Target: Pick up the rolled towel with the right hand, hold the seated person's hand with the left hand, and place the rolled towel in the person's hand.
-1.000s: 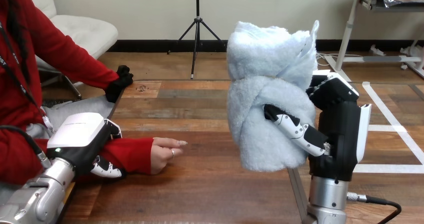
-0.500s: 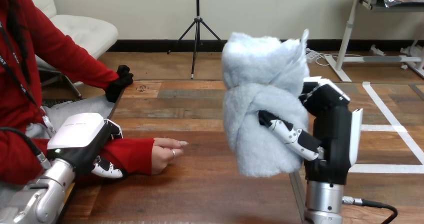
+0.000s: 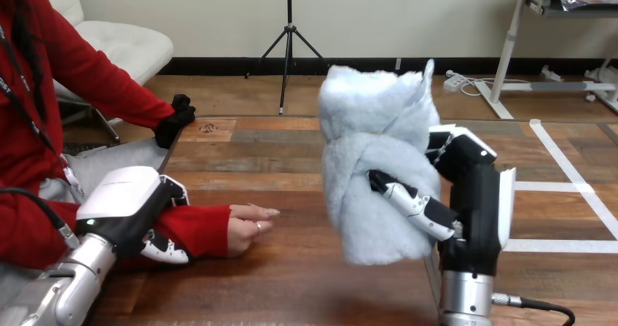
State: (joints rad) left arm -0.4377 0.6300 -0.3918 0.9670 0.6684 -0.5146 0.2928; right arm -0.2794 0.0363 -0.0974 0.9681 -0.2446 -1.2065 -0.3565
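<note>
my right hand [image 3: 474, 195] has its fingers wrapped round the rolled towel [image 3: 375, 165], upright at frame centre, above the worktop [image 3: 306, 282]. my left hand [image 3: 127, 206] has its fingers curled round the person's sleeved wrist, lower left. the person's hand [image 3: 248, 227] looks palm-down, so the towel could roll off it if placed there.

- No word, number, label or sign can be read on the rolled towel [image 3: 375, 158], the left hand [image 3: 127, 209], the right hand [image 3: 474, 195] or the table [image 3: 291, 282].
</note>
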